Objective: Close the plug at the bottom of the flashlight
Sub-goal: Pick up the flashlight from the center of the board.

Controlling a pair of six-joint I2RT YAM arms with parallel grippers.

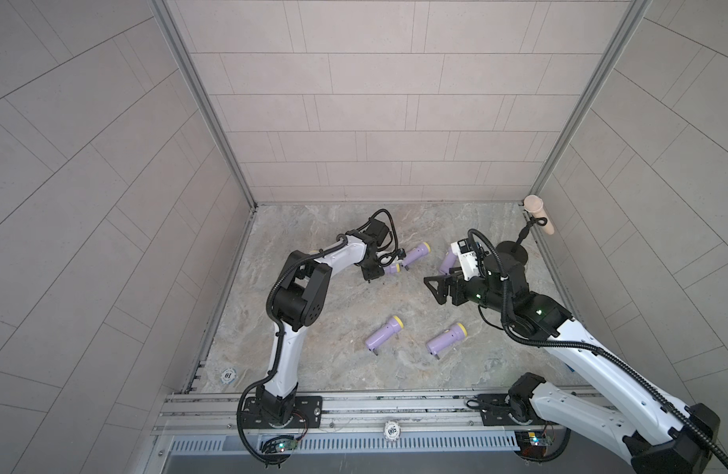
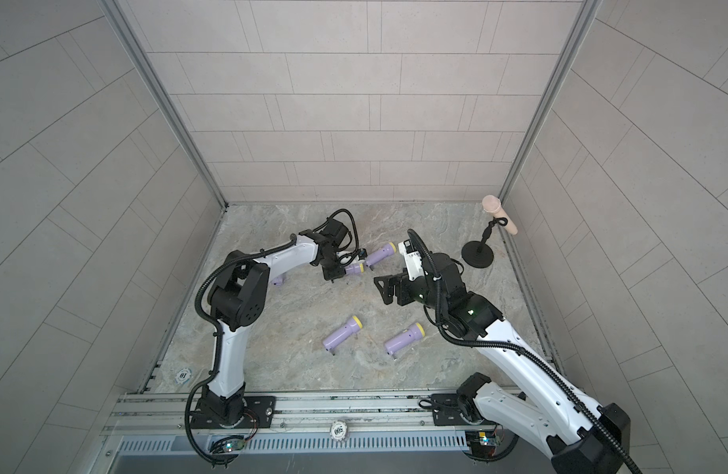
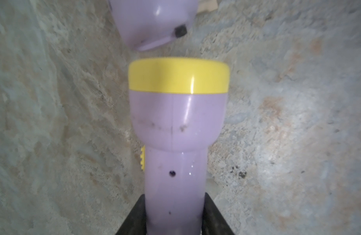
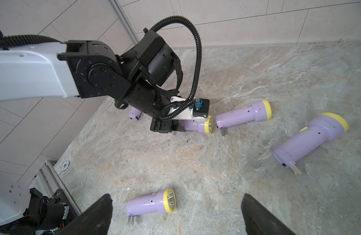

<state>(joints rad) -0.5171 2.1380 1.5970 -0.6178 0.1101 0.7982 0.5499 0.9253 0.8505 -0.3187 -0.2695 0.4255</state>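
Note:
My left gripper (image 3: 175, 195) is shut on the handle of a purple flashlight (image 3: 178, 114) with a yellow head, one black finger (image 3: 134, 215) pressed on each side. In both top views this flashlight (image 1: 394, 269) (image 2: 356, 269) lies low over the table at the back middle, held by the left gripper (image 1: 385, 271). Its bottom end is hidden by the gripper body. My right gripper (image 1: 431, 291) (image 4: 176, 195) hangs open to the right, empty. A second flashlight (image 4: 244, 114) lies just beyond the held one, its plug (image 4: 222, 131) folded out.
More purple flashlights lie about: two near the front (image 1: 385, 333) (image 1: 446, 338), one by the right arm (image 4: 310, 140), one under the left arm (image 2: 277, 281). A black stand (image 1: 512, 250) holding a beige object (image 1: 539, 213) is at the back right. Walls close three sides.

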